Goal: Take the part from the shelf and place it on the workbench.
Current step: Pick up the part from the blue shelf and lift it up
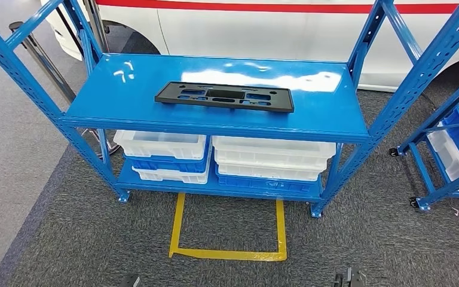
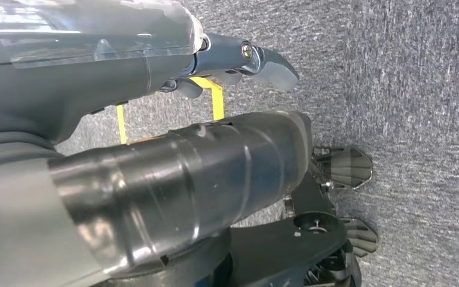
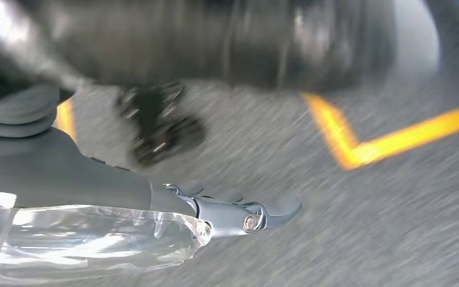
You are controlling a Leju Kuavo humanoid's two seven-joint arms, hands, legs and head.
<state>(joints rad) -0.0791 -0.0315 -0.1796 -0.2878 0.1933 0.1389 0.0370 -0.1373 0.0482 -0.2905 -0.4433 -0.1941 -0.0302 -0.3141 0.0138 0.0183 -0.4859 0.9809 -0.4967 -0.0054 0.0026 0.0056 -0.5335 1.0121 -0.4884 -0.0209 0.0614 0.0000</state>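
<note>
The part (image 1: 224, 97) is a long flat black plastic panel with several cut-outs. It lies flat near the middle of the blue shelf's top board (image 1: 119, 95), straight ahead of me in the head view. My left hand (image 2: 233, 57) hangs beside my body over grey carpet, its fingers stretched out with nothing in them. In the blurred right wrist view my right hand (image 3: 227, 212) also hangs over the carpet, fingers extended and holding nothing. Both hands are well away from the part.
White and blue bins (image 1: 272, 158) fill the shelf's lower level. A yellow tape outline (image 1: 230, 254) marks the carpet in front of the shelf. A second blue rack with bins (image 1: 454, 143) stands at the right, and a white car (image 1: 263, 24) stands behind.
</note>
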